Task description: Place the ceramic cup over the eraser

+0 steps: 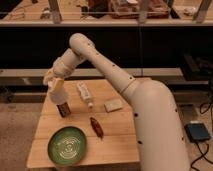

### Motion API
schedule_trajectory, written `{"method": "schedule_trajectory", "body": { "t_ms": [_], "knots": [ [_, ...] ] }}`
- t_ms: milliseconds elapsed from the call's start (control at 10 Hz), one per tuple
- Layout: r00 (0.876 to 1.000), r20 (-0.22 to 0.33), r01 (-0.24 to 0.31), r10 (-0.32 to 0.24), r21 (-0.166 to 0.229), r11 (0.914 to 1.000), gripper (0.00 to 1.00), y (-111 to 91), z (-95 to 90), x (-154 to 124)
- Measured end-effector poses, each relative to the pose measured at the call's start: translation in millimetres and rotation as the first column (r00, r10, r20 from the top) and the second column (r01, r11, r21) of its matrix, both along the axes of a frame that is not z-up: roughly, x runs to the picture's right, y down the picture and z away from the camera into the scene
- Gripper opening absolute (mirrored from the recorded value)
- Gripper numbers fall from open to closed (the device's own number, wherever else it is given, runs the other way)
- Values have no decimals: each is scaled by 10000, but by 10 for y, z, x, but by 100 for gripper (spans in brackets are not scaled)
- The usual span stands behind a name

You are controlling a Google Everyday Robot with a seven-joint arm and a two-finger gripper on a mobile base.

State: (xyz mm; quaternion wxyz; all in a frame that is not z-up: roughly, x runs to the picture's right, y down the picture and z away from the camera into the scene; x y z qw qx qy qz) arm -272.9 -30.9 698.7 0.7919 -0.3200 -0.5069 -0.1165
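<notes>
Ceramic cup (58, 91) in tool (54, 82) above eraser (63, 109), bottle (84, 95) beside

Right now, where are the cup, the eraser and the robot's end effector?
ceramic cup (57, 93): camera view, its off-white side wall.
eraser (63, 109): camera view, its dark front face.
end effector (54, 84): camera view, above the eraser, where it clamps the cup's top.

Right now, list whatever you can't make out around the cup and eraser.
- Camera view: the pincer, above the left rear of the table, holds the cup; its contact spots are blurred.
- The eraser and cup overlap; touching or apart, unclear.
- Table's right edge: hidden by the robot's arm.
</notes>
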Motion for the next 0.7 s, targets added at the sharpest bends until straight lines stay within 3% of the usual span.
{"method": "schedule_trajectory", "body": {
  "t_ms": [700],
  "knots": [
    [9999, -114, 54, -54, -5, 10000, 20, 58, 170, -32]
  ]
}}
